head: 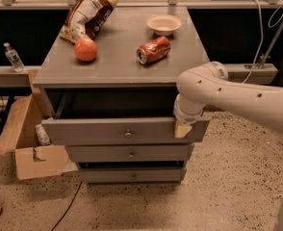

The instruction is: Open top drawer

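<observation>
The top drawer [93, 130] of the grey cabinet is pulled out toward me, with its small brass knob [127, 134] at the centre of the front. A dark gap shows above it under the cabinet top. My white arm reaches in from the right. The gripper [182, 128] sits at the drawer's right end, over the top edge of the front. One beige fingertip [181, 129] shows against the drawer front.
On the cabinet top [117, 61] lie a chip bag [86, 14], a red apple [85, 49], a red soda can [153, 49] and a white bowl [163, 24]. Two lower drawers [131, 154] are shut. An open cardboard box [28, 146] stands left; a water bottle [12, 57] is behind.
</observation>
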Controlling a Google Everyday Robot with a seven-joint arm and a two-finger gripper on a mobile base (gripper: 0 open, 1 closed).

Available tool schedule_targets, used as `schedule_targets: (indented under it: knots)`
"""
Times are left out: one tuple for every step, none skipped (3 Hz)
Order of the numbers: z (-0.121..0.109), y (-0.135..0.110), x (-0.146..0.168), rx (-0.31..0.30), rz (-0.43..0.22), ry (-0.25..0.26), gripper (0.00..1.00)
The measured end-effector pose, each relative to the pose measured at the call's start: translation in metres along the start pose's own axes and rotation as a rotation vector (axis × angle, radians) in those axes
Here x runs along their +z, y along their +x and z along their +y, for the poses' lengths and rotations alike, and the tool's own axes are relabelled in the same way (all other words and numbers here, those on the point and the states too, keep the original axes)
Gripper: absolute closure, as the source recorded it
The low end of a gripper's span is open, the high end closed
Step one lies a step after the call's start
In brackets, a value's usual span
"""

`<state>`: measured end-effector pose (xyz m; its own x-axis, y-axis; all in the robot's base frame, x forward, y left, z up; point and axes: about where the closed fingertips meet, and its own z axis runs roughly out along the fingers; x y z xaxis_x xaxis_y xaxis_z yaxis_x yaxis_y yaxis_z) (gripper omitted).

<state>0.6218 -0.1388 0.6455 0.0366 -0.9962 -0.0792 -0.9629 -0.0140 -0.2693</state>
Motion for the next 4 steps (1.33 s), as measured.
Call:
schedule_targets:
  knots:
    - [0.000, 0.000, 0.000, 0.000, 0.000, 0.000, 0.00]
    - [0.007, -0.003, 0.003, -0.008, -0.001, -0.034, 0.00]
    - [0.020, -0.013, 0.001, -0.026, -0.009, -0.102, 0.00]
    - [0.036, -0.018, -0.004, -0.028, -0.022, -0.153, 0.00]
